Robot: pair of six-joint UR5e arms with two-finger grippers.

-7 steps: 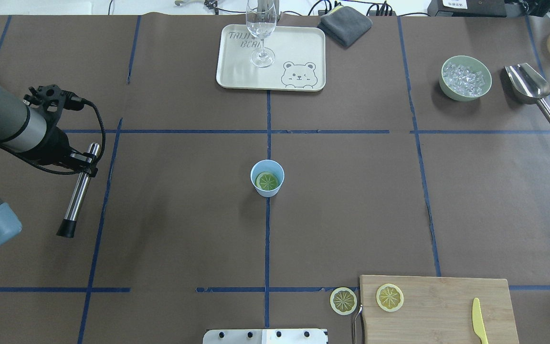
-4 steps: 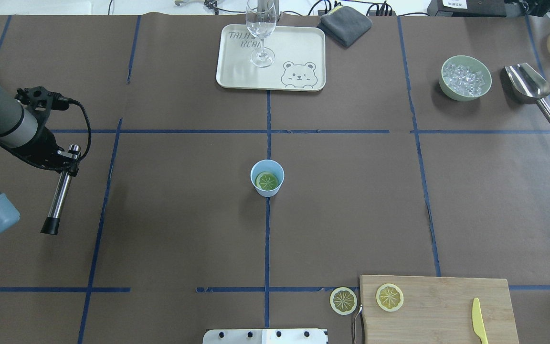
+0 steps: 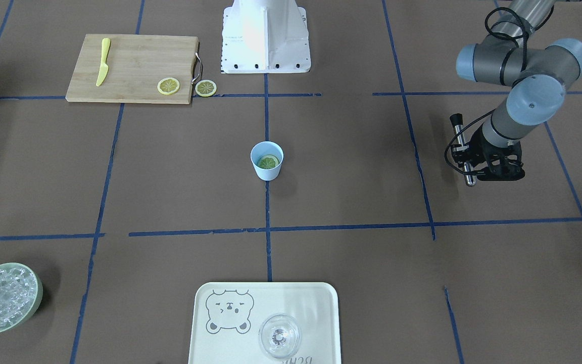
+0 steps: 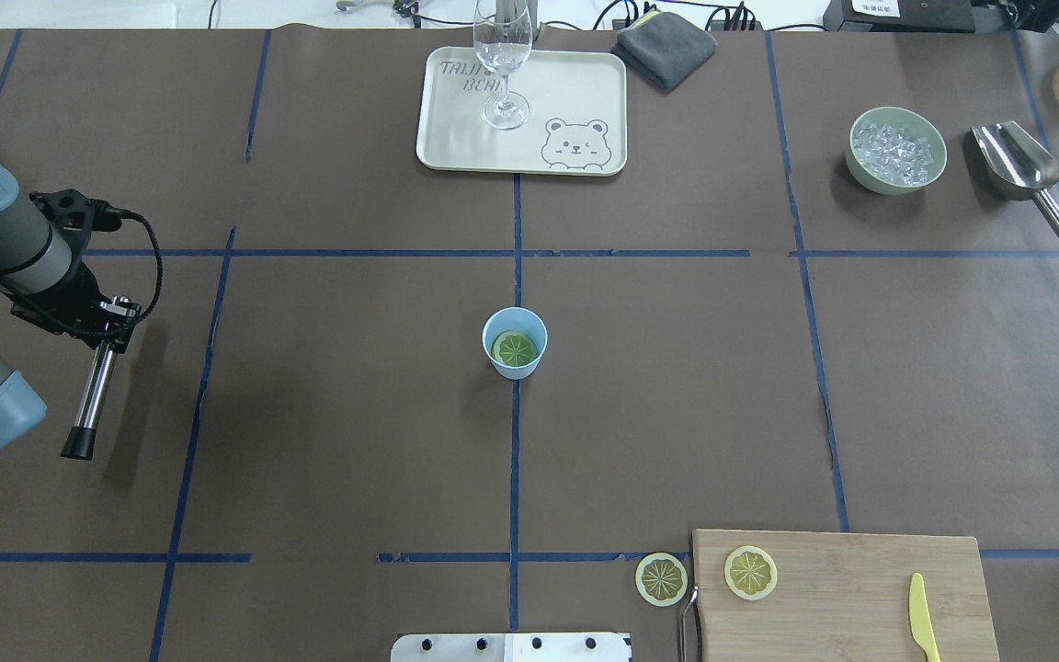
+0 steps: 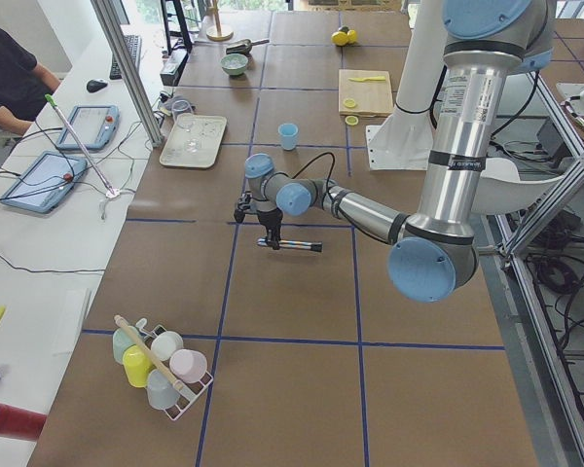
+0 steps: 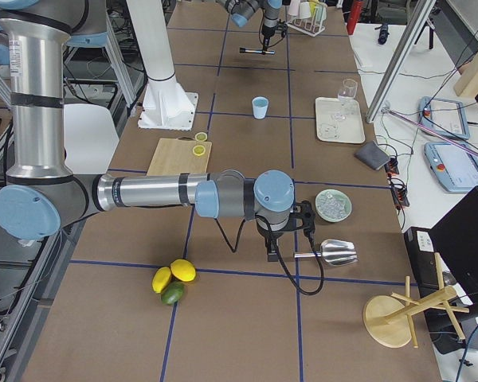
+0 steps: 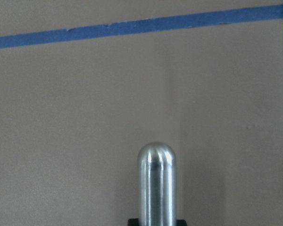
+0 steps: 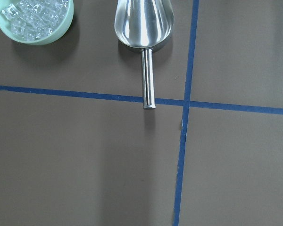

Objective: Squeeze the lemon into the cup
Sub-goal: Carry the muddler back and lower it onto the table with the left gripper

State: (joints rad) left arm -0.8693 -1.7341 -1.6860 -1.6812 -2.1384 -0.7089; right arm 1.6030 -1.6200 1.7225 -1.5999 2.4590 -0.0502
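Note:
The small light-blue cup [image 4: 495,360] stands at the table's middle, also in the front-facing view [image 3: 267,175]. A lemon slice [image 4: 516,348] with greenish flesh lies flat inside it [image 3: 268,162]. My left gripper [image 4: 109,319] is far to the cup's left, shut on a steel muddler [image 4: 94,391] with a black tip. It holds the muddler level above the table [image 3: 463,151]. The left wrist view shows the muddler's rounded steel end [image 7: 156,183]. My right gripper [image 6: 275,239] shows only in the exterior right view, near the ice scoop. It is open.
Two more lemon slices lie front right, one on the table [image 4: 662,578] and one on the wooden board [image 4: 750,572], with a yellow knife [image 4: 922,614]. A tray [image 4: 575,83] with a glass [image 4: 502,55], a bowl of ice [image 4: 895,150] and a scoop [image 4: 1017,161] lie at the back.
My left arm has drawn back to the left, away from the cup, with the muddler still in its gripper. The cup and slice have not moved.

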